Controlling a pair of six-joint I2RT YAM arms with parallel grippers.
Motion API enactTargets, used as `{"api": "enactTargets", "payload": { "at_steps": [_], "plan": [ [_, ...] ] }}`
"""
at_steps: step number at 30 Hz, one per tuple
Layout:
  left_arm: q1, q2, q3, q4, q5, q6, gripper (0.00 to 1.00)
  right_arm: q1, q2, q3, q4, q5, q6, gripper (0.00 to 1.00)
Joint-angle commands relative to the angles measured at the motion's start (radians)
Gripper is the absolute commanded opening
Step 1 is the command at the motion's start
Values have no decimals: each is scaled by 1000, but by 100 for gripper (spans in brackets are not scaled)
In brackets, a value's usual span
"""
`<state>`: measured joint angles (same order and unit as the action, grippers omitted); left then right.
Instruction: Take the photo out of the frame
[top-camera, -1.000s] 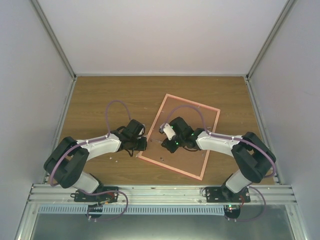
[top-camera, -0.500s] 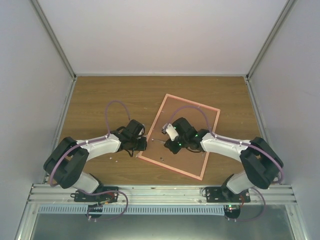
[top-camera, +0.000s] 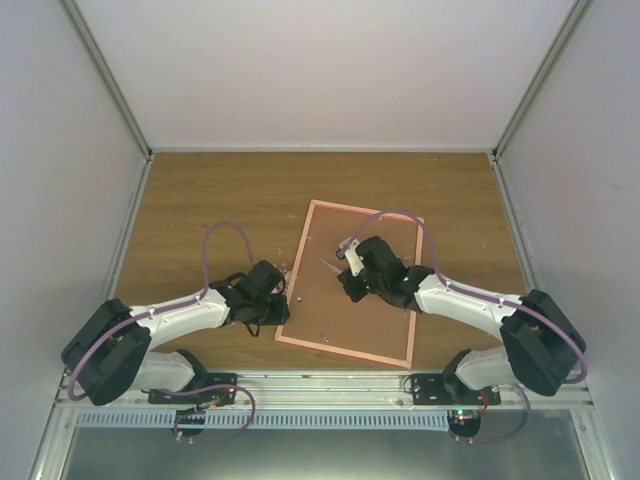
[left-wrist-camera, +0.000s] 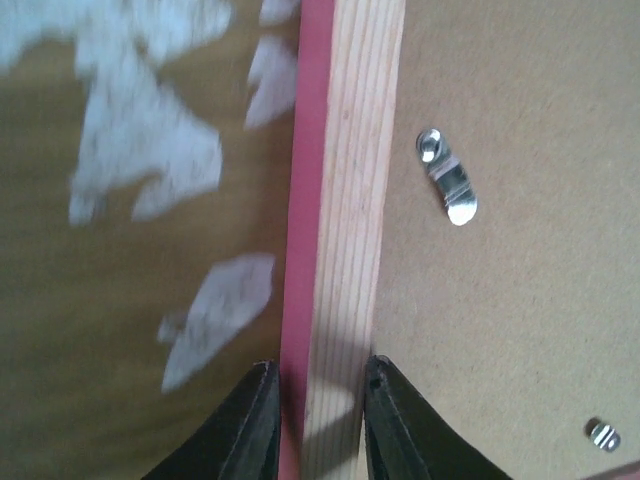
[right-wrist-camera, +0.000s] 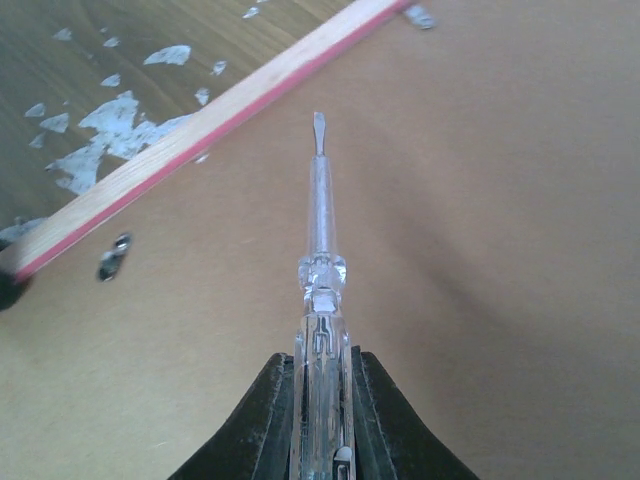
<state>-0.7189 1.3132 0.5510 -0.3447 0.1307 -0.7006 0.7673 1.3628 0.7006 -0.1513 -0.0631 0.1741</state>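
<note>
The pink-red frame (top-camera: 365, 210) lies face down on the table, its brown backing board (top-camera: 345, 320) facing up. The photo is hidden beneath that board. My left gripper (top-camera: 283, 305) is shut on the frame's left rail (left-wrist-camera: 350, 200), one finger on the pink outer side and one on the inner wooden side (left-wrist-camera: 318, 385). My right gripper (top-camera: 345, 283) hovers over the backing, shut on a clear-handled screwdriver (right-wrist-camera: 320, 200). The blade points toward the left rail (right-wrist-camera: 200, 135) and stops just short of it.
Small metal turn clips (left-wrist-camera: 447, 178) (left-wrist-camera: 602, 433) (right-wrist-camera: 112, 258) sit on the backing near the rail. White scuffs mark the wooden table (left-wrist-camera: 150, 160) left of the frame. The enclosure walls (top-camera: 60, 200) stand on three sides.
The frame has swung counterclockwise and slid toward the near edge, with my left gripper moving along on its rail. My right gripper shifted a little with the screwdriver.
</note>
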Motion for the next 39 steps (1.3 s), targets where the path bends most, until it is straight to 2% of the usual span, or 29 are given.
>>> {"api": "enactTargets", "payload": {
  "at_steps": [1, 6, 11, 19, 26, 39],
  "plan": [
    [-17, -55, -43, -187, 30, -52, 29, -28, 10, -9, 70, 35, 37, 1],
    [5, -51, 40, -205, -3, -15, 48, -69, 62, 16, 103, -23, 16, 1],
    [79, 50, 169, -162, -20, 84, 55, -106, 141, 75, 104, -54, -21, 1],
    [176, 305, 390, -74, 22, 202, 60, -163, 243, 152, 112, -101, -68, 1],
    [227, 448, 496, -51, 45, 248, 54, -185, 344, 233, 107, -140, -100, 1],
    [233, 515, 524, -45, 67, 276, 27, -191, 472, 356, 53, -159, -120, 0]
  ]
}}
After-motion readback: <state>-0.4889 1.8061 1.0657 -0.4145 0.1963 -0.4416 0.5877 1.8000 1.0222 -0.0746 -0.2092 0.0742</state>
